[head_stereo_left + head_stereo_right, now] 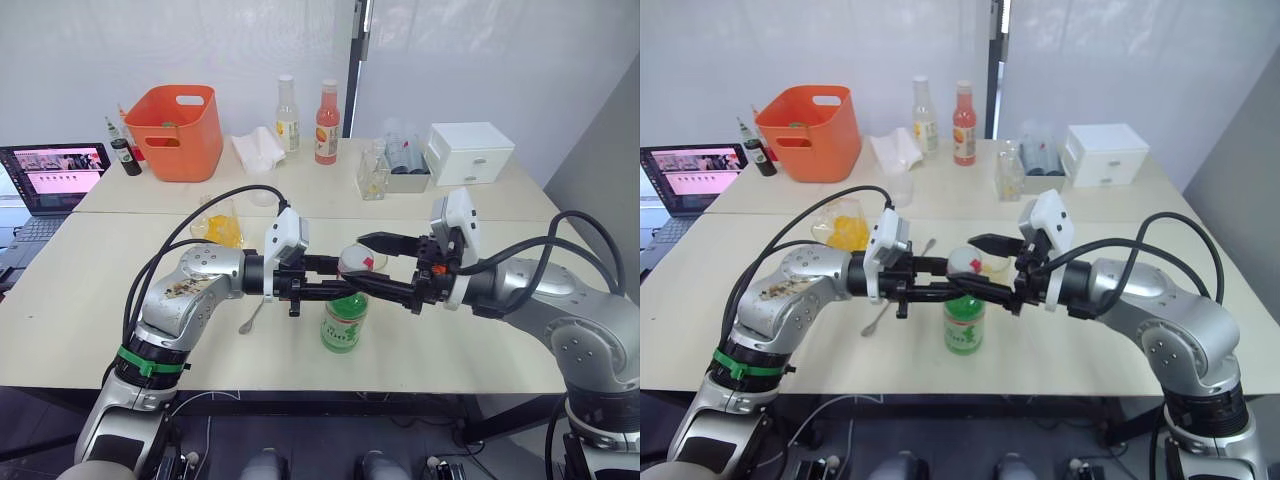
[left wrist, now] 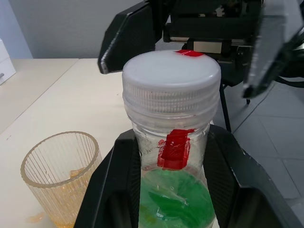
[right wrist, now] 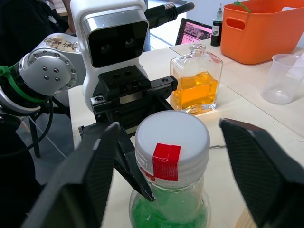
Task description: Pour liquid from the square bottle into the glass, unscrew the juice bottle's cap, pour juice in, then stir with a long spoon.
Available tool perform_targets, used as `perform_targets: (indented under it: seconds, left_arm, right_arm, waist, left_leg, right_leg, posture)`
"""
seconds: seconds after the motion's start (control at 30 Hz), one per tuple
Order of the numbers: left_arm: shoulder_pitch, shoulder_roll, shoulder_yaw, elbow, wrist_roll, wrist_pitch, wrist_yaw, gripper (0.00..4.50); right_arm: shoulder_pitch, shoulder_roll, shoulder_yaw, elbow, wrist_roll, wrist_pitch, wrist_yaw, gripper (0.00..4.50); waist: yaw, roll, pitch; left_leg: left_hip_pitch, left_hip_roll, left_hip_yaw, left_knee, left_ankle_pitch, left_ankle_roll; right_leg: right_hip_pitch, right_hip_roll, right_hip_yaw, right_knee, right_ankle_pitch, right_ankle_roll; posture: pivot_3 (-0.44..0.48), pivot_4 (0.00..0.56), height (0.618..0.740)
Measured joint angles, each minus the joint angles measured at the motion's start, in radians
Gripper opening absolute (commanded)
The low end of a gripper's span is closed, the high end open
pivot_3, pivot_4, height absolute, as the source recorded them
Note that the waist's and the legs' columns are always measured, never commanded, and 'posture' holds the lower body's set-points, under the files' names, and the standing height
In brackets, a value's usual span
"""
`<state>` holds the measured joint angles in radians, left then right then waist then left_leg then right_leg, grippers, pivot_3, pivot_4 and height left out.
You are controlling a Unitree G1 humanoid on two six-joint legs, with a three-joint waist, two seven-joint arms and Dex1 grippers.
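Left gripper (image 2: 173, 190): closed on the neck of the juice bottle (image 1: 344, 322), one black finger on each side, just under the cap (image 2: 172, 78).
Right gripper (image 3: 173, 156): jaws spread wide, one finger on each side of the cap, neither touching it.
Step in hand (judgement): cap removal. The left arm braces the bottle; the right is positioned to close on the cap.
Juice bottle: upright on the desk (image 1: 120, 330), near the front edge, roughly midway along it. Cap seated, red mark split, its piece on the cap turned away from the piece on the neck.
Glass (image 2: 61, 173): just beside the bottle, with a little orange liquid at the bottom.
Square bottle (image 3: 195, 83): upright behind the left arm, toward the desk's middle, part full of orange liquid.
Spoon (image 1: 252, 316): flat on the desk under the left forearm, near the bottle.
Risk 1: the right fingers close off-centre and slip on the smooth cap; the cap stays tight.
Risk 2: twisting torque exceeds the neck grip; the bottle rotates with the cap or tilts toward the front edge.
Risk 3: a tilting bottle or a swinging arm strikes the glass and tips it.
Risk 4: the freed cap drops from the fingers and rolls off the desk.
Precaution: centre the right fingers on the cap before closing.
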<state>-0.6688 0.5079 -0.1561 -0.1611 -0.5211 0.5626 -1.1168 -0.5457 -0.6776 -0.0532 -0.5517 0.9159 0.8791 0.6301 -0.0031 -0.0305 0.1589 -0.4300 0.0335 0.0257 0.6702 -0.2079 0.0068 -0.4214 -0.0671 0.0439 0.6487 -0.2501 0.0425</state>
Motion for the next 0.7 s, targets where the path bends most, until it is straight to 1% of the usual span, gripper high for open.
perform_targets:
  seconds: [0.07,0.3,0.43,0.53,0.7]
  left_arm:
    - [0.0,0.0,0.0,0.0,0.001,0.0,-0.002,1.34]
    - [0.0,0.0,0.001,0.0,0.003,-0.001,-0.002,1.34]
    - [0.003,0.005,0.002,0.0,0.005,-0.011,-0.005,1.34]
    - [0.01,0.012,0.004,-0.001,0.005,-0.025,-0.021,1.34]
    - [0.014,0.023,0.005,0.0,0.004,-0.044,-0.054,1.34]
  right_arm:
    - [-0.001,0.0,0.0,0.003,0.002,0.001,-0.002,1.69]
    - [-0.007,0.0,0.003,0.01,0.003,0.001,0.001,1.66]
    - [-0.034,-0.006,0.019,0.045,-0.012,-0.003,0.051,1.66]
    - [-0.072,-0.02,0.052,0.112,-0.047,-0.042,0.167,1.66]
    - [-0.219,-0.04,0.167,0.354,-0.163,-0.188,0.515,1.66]
  waist:
    - [0.0,0.0,0.0]
    - [0.0,0.0,0.0]
    - [-0.001,0.0,0.0]
    - [-0.003,0.0,0.0]
    - [-0.009,0.0,0.0]
  left_leg:
    - [0.0,0.0,0.0,0.0,0.0,0.0]
    - [0.0,0.0,0.0,0.0,0.0,0.0]
    - [0.0,0.0,0.0,0.0,0.0,0.0]
    - [0.0,0.0,0.0,0.0,0.0,0.0]
    - [0.0,0.001,0.0,0.0,0.0,0.0]
  right_leg:
    - [0.0,0.0,0.0,0.0,0.0,0.0]
    - [0.0,0.0,0.0,0.0,0.0,0.0]
    - [0.0,0.0,0.0,0.0,0.0,0.0]
    - [0.0,0.0,0.0,0.0,0.0,0.0]
    - [0.0,0.001,0.0,0.0,0.0,0.0]
  posture:
    - [0.0,0.15,0.715]
    - [0.0,0.15,0.715]
    - [0.0,0.15,0.715]
    - [0.0,0.15,0.715]
    - [0.0,0.15,0.715]
